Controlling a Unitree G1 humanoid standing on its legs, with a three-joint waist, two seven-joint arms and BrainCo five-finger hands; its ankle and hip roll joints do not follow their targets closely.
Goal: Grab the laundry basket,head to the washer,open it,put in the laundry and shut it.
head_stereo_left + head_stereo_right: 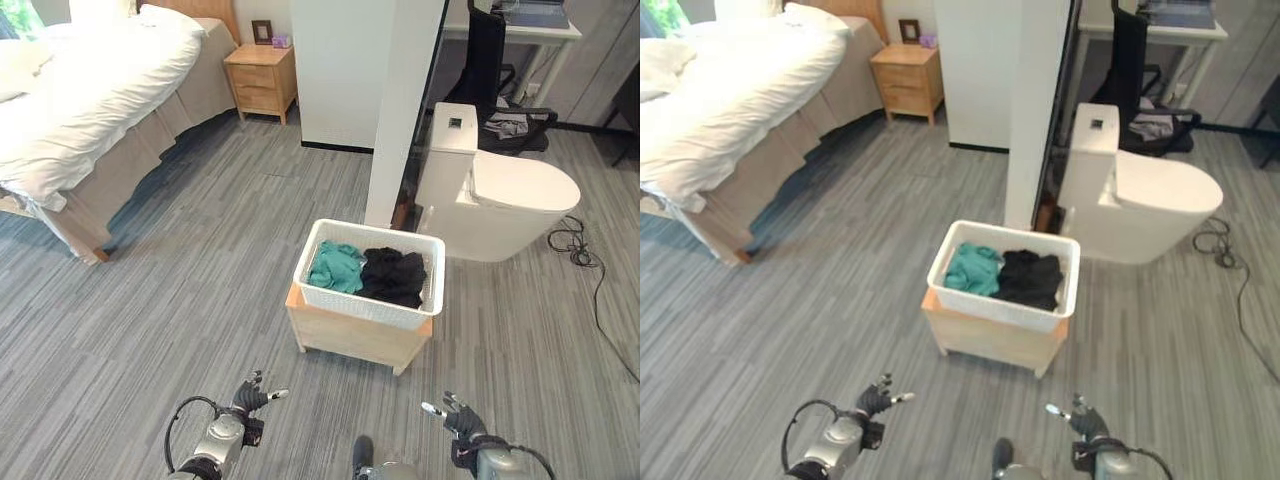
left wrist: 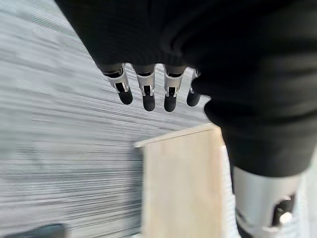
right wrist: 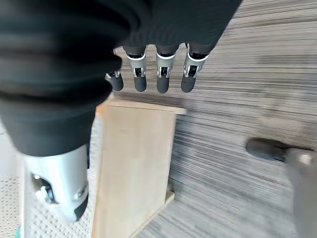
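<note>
Status: no step is complete; the white laundry basket (image 1: pixel 370 272), loaded with teal and black laundry (image 1: pixel 368 273), rests ungrasped on its wooden stand (image 1: pixel 358 335) at 12 o'clock, while my left hand (image 1: pixel 250 397) and right hand (image 1: pixel 458 416) hang with fingers relaxed, empty.

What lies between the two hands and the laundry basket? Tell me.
Bare grey floor, in the left eye view: left hand and right hand hover short of the laundry basket on its wooden stand.
</note>
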